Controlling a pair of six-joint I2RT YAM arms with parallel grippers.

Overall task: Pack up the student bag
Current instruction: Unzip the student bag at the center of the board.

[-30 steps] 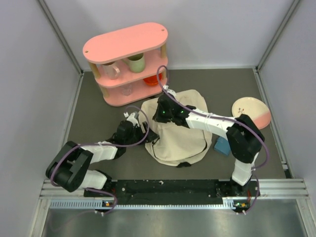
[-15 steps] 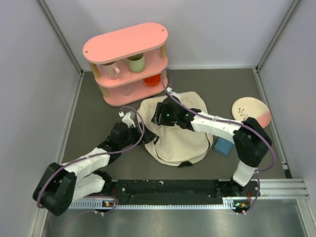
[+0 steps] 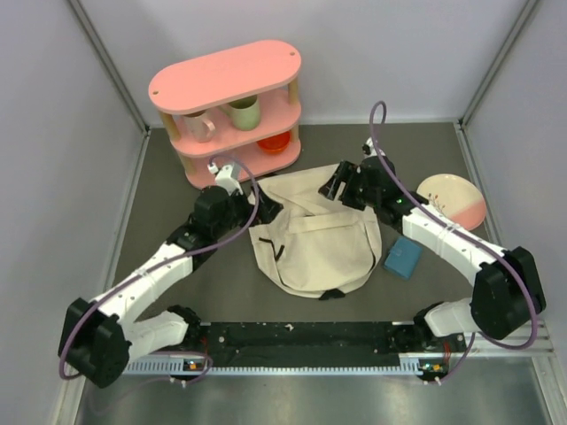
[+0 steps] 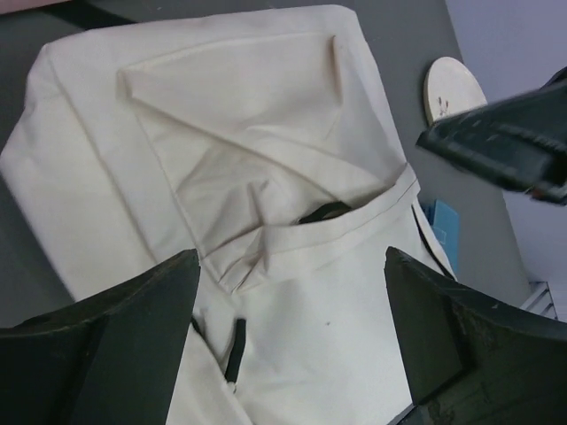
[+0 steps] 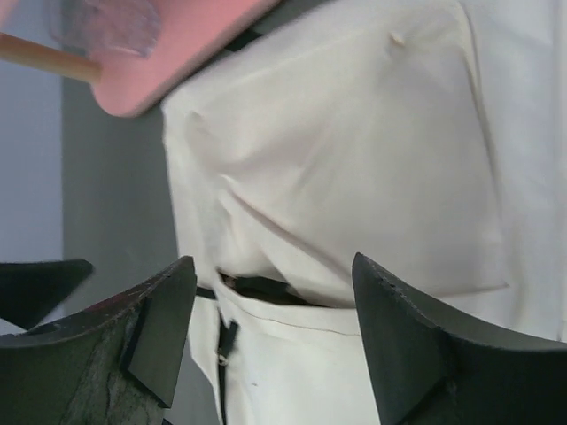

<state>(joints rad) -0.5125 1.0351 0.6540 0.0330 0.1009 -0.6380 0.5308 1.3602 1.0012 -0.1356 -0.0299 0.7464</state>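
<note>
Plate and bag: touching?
Apart. The top view shows the plate lying well to the right of the bag, with grey table visible between them.

The tool (image 5: 273,266) (jaws wide apart) hangs over the student bag (image 5: 354,150).

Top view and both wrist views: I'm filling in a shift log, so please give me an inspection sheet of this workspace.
Surface: dark grey table, no damage seen.
Job's things: cream bag lying flat, top flap folded back.
Clutter: blue box beside the bag; plate; pink shelf holding cups and a red bowl.
Grippers: left end effector and right end effector both open, empty, over the bag.
Cables: purple cable looped at each arm.
Surroundings: pale walls; black rail at the near edge.
</note>
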